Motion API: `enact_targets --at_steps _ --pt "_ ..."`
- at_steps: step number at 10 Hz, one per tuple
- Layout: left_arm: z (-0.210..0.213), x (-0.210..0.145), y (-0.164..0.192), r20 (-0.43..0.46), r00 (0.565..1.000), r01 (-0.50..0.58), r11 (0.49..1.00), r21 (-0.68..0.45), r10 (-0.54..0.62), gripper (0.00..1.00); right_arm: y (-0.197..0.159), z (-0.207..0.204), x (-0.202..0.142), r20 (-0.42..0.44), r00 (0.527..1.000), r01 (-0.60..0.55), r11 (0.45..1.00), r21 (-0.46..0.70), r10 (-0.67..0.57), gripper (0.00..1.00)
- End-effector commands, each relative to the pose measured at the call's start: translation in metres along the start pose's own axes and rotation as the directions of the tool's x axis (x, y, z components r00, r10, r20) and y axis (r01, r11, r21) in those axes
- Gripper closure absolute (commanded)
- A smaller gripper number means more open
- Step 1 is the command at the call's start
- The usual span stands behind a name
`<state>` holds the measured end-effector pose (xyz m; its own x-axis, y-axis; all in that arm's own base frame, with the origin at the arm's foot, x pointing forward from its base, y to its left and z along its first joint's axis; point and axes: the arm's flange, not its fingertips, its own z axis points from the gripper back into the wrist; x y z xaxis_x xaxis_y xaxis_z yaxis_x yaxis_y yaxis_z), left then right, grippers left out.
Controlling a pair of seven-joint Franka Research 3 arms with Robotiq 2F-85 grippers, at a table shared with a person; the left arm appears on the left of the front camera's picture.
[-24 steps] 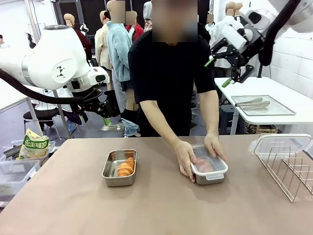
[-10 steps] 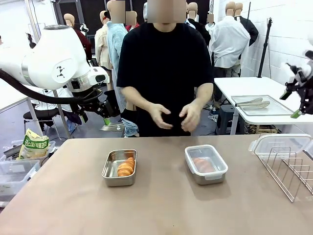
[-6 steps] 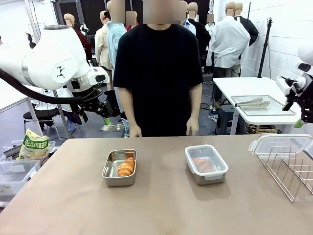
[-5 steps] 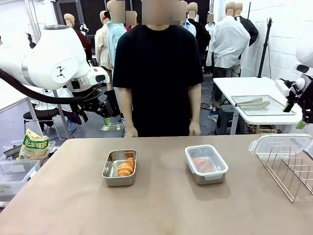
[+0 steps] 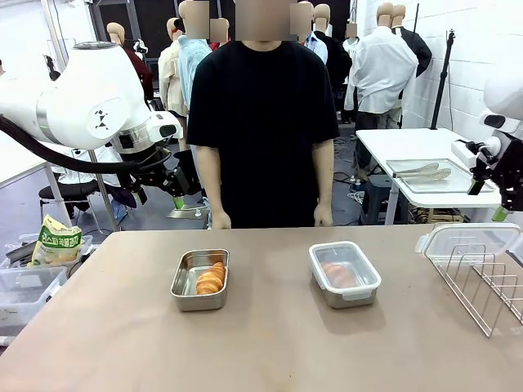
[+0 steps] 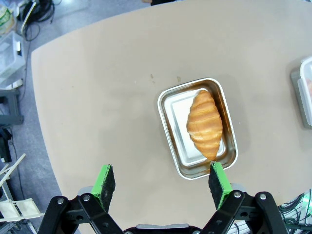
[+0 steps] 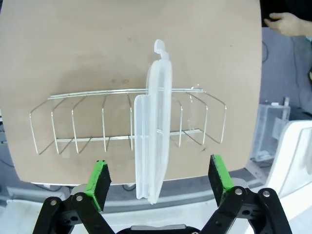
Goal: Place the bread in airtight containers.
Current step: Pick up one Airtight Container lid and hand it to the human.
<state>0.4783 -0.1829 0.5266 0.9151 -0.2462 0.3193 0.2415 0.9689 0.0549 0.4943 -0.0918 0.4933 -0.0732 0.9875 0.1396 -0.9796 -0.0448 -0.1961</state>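
One lid [image 7: 155, 122] stands on edge in the wire rack [image 7: 73, 131], straight below the spread, empty right end effector [image 7: 158, 178]; the open tin [image 5: 200, 279] with bread [image 5: 211, 278] waits on the bench [image 5: 261, 351] leftward.

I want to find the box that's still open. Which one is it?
Look at the brown table in front of the person. Two metal tins sit side by side; the open tin is on the robot's left, its croissant uncovered, while the other tin wears a clear lid.

I count two tins [image 5: 200, 280] [image 5: 344, 274], two rolls [image 5: 211, 278] [image 5: 337, 275], one wire rack [image 5: 482, 282], and one spare lid [image 7: 155, 129] in it.
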Motion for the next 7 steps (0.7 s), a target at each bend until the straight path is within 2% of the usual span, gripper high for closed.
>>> enact_targets --at_steps 1,7 --pt "0.0015 -0.0005 0.0017 0.0 1.0 -0.001 1.0 0.002 0.001 0.0 -0.0003 0.0015 -0.0012 -0.001 1.0 -0.006 1.0 -0.008 0.006 0.0" --pt "0.0015 -0.0005 0.0017 0.0 1.0 -0.001 1.0 0.002 0.001 0.0 -0.0003 0.0015 -0.0012 -0.001 1.0 -0.006 1.0 -0.008 0.006 0.0"
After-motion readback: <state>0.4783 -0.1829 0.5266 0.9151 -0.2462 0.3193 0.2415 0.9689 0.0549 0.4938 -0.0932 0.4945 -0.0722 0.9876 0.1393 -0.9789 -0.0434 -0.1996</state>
